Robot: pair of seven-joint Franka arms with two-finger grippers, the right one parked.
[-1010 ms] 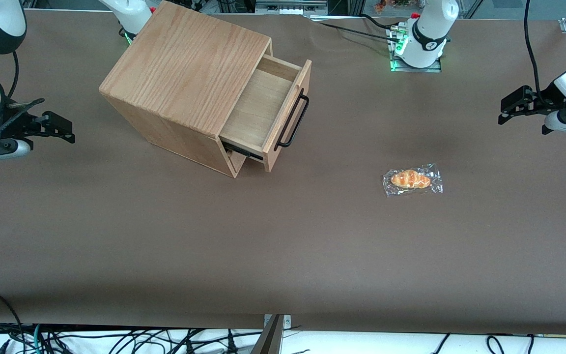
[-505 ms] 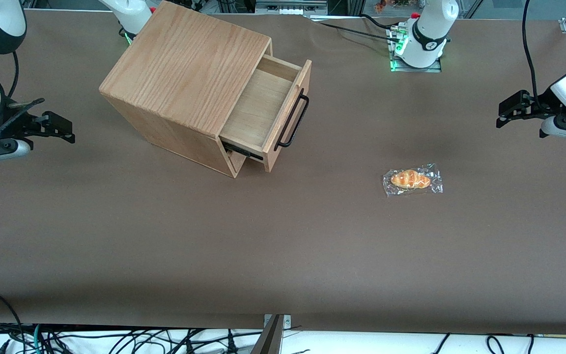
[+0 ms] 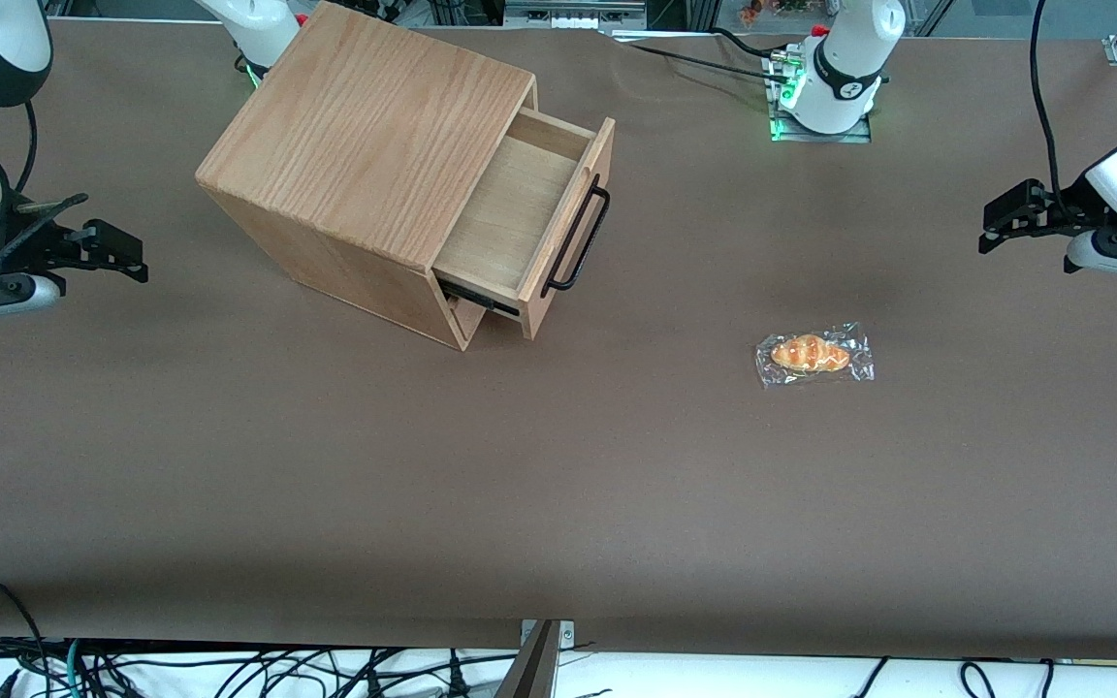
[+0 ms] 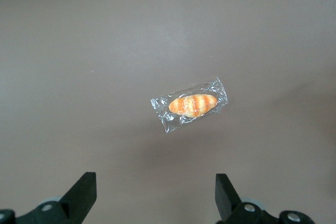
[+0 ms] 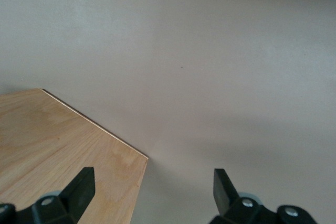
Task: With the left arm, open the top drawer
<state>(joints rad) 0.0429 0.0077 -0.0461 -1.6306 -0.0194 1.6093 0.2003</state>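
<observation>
The top drawer [image 3: 520, 208] of the oak cabinet [image 3: 365, 145] stands pulled out, its inside bare, its long black bar handle [image 3: 578, 242] on the front. The left arm's gripper [image 3: 1000, 221] hangs in the air at the working arm's end of the table, far from the drawer and apart from everything. Its fingers [image 4: 84, 190] are spread wide and hold nothing. In the left wrist view the gripper [image 4: 156, 195] looks down on bare table and a wrapped bun.
A bun in clear wrap [image 3: 813, 354] lies on the brown table [image 3: 558, 465] between the cabinet and the left gripper, nearer the front camera; it also shows in the left wrist view [image 4: 191, 104]. The left arm's base [image 3: 825, 92] stands at the table's back edge.
The left gripper sank slightly in the first half second, then held still. The drawer has not moved.
</observation>
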